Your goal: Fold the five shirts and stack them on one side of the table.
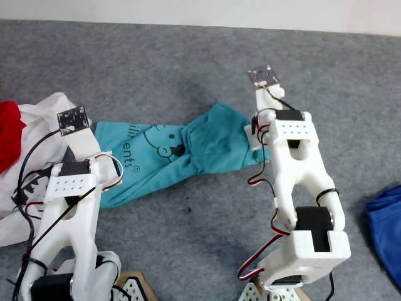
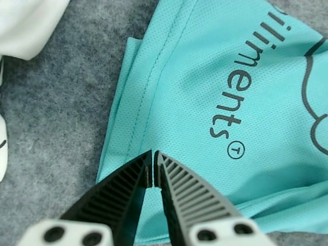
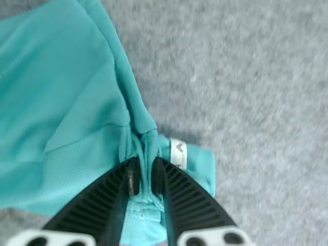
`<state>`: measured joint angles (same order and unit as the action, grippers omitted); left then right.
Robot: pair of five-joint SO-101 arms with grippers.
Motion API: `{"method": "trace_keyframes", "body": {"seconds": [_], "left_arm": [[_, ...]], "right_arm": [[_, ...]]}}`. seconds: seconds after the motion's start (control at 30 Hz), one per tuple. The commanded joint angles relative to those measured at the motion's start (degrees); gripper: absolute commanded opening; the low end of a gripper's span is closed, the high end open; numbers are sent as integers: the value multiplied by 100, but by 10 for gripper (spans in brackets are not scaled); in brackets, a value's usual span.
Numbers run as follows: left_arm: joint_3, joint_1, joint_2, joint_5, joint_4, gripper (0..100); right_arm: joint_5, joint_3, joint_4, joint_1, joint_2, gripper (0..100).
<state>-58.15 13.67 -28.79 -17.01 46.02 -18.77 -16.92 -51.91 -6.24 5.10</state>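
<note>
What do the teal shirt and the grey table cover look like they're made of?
Shirt: thin synthetic sports mesh, probably polyester; matte, with a fine grid of pinholes and a stitched hem.
Table cover: looks like grey felt or low-pile carpet; fuzzy, mottled fibres, no weave visible.

grey felt tabletop (image 1: pixel 188 63) meets a pale wall (image 1: pixel 188 9) behind.

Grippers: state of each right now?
Left gripper: shut, tips over the teal shirt; whether it pinches cloth cannot be told.
Right gripper: shut on a bunched edge of the teal shirt.
</note>
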Motion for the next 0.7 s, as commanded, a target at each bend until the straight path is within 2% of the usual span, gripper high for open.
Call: {"method": "trace_keyframes", "body": {"seconds": [0.0, 0.23, 0.53, 0.67], "left_arm": [[22, -127, -66, -9, -70, 37], [13, -127, -57, -9, -185, 37], [13, -127, -57, -9, -167, 37], [13, -127, -57, -9, -167, 37]], "right_arm": [[-114, 75, -391, 57, -57, 48], [-835, -171, -1244, -48, -831, 48], [-1653, -1974, -1218, -4, -2369, 47], [-1890, -2431, -813, 514, -2563, 47]]}}
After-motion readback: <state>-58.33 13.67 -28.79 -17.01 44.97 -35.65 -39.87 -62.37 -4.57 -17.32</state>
